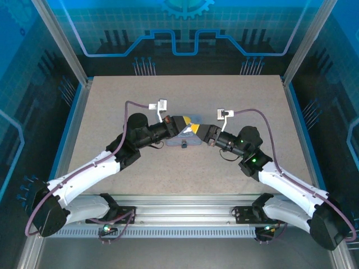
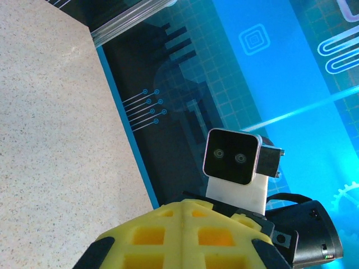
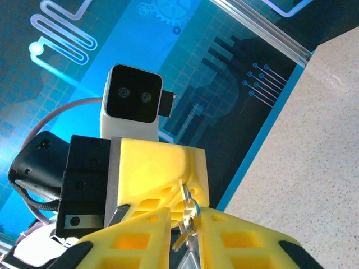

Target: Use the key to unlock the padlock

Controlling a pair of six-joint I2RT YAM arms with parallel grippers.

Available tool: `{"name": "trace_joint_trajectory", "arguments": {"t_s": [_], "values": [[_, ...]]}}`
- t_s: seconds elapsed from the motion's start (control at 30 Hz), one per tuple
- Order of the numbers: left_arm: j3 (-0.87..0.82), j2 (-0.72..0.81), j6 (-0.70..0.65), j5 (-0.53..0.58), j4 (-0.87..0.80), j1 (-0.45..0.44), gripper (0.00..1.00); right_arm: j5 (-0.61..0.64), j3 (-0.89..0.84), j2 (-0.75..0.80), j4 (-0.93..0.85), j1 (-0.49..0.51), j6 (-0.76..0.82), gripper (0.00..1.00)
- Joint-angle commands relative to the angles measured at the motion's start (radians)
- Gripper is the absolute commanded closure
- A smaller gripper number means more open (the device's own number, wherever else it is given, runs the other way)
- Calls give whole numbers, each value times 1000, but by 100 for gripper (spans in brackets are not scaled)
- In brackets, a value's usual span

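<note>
Over the middle of the table my two grippers meet tip to tip. My left gripper (image 1: 190,124) (image 2: 182,224) is shut, its yellow fingers (image 3: 157,168) pressed together on a small bunch of brass keys (image 3: 189,208) that sticks out of their tip. The keys hang in the narrow gap between the fingers of my right gripper (image 1: 201,131) (image 3: 185,230), which stands slightly open around them. The padlock (image 1: 183,144) is a tiny dark lump on the near side of the pale blue tin (image 1: 174,140), just below both grippers. Neither gripper touches it.
The tin lies on the speckled beige table (image 1: 112,112), partly hidden under the grippers. Blue printed walls and aluminium posts (image 1: 61,42) close in the sides and back. The right wrist's camera block (image 2: 231,157) faces the left wrist's camera block (image 3: 133,95) at close range.
</note>
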State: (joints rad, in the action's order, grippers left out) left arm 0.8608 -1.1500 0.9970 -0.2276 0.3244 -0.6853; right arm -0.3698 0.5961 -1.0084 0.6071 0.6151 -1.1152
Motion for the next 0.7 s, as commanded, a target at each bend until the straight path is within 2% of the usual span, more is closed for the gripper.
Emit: {"name": "trace_joint_trajectory", "arguments": {"t_s": [0.0, 0.3, 0.67], "values": [[-20, 22, 14, 16, 34, 0, 100, 19, 33, 2, 43, 14, 8, 83], [-19, 22, 10, 4, 32, 0, 100, 19, 33, 10, 15, 14, 35, 100], [-25, 19, 9, -13, 35, 0, 100, 16, 44, 40, -45, -3, 64, 100]]}}
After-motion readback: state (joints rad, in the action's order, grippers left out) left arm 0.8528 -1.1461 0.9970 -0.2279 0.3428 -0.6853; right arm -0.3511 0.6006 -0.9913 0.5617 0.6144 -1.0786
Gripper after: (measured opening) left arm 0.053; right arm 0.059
